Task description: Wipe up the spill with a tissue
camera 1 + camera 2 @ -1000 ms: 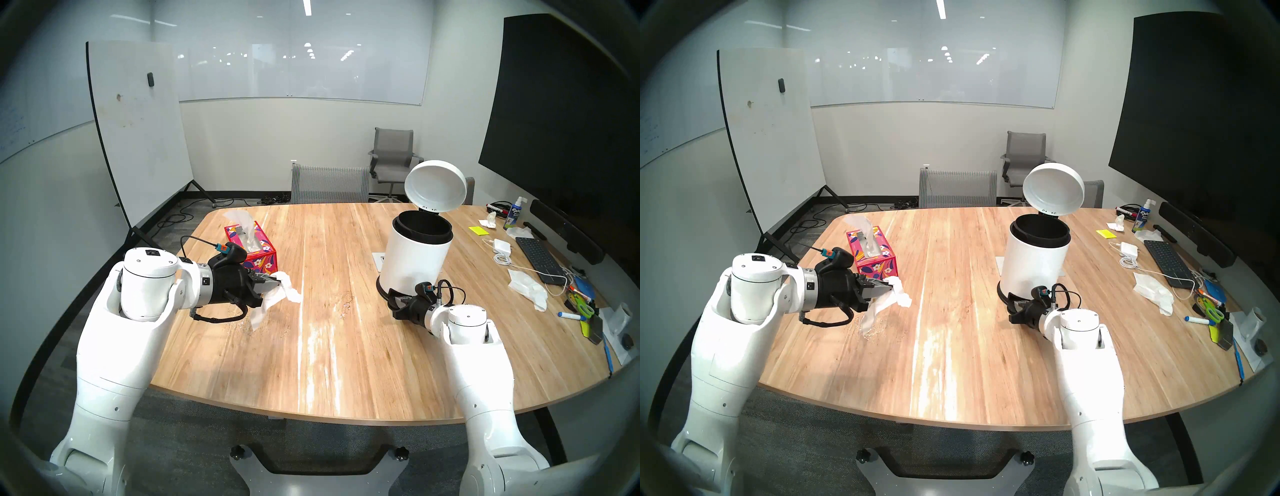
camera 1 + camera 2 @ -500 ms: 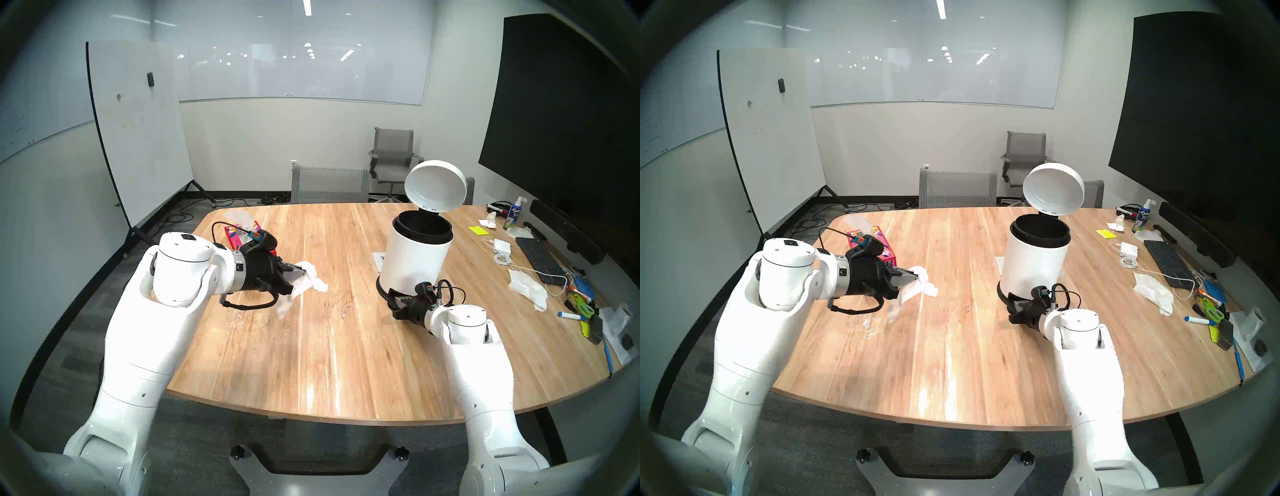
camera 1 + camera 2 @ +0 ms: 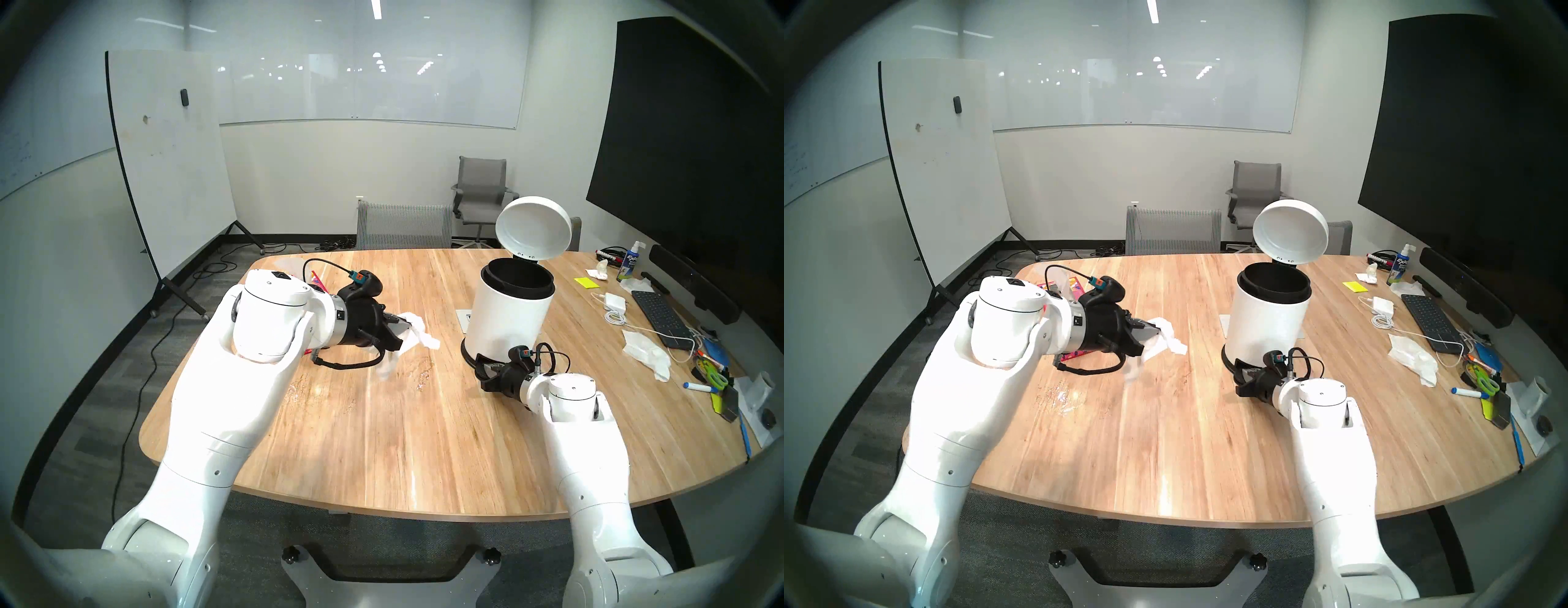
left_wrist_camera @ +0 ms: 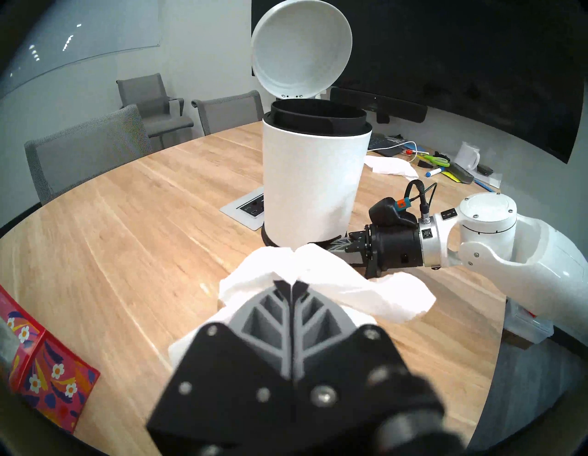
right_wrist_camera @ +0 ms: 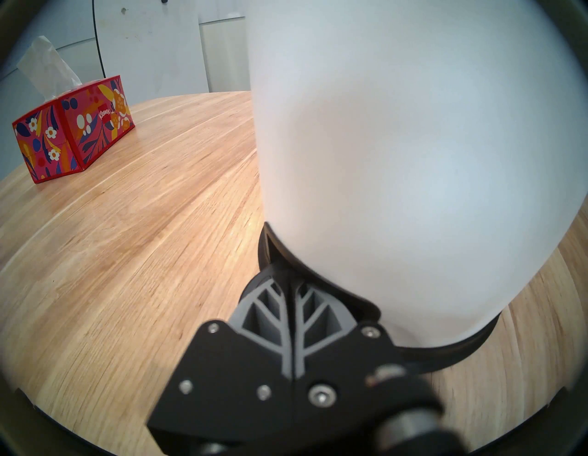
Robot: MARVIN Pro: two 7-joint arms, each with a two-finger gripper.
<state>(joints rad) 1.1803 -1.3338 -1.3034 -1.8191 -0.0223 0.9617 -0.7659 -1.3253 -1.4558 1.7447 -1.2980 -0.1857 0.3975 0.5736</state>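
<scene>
My left gripper (image 3: 409,329) (image 4: 291,281) is shut on a crumpled white tissue (image 3: 418,335) (image 4: 350,286), which it holds above the table, a little left of the white pedal bin (image 3: 505,314) (image 4: 311,184). One tail of the tissue hangs down toward the wood. The bin's lid (image 3: 532,227) stands open. My right gripper (image 3: 483,364) (image 5: 291,277) is shut with nothing between its fingers, and its tips rest on the black pedal at the bin's base. No dark spill shows in any view.
The red floral tissue box (image 5: 73,133) (image 4: 47,382) sits at the far left, mostly hidden behind my left arm in the head views. Glossy rough patches (image 3: 297,388) mark the wood. A keyboard (image 3: 657,314), rumpled papers (image 3: 645,348), markers and cables crowd the right edge.
My left arm has carried the tissue to the right, away from the glossy patch and toward the bin, and now covers the tissue box. The right arm and the open lid have not moved.
</scene>
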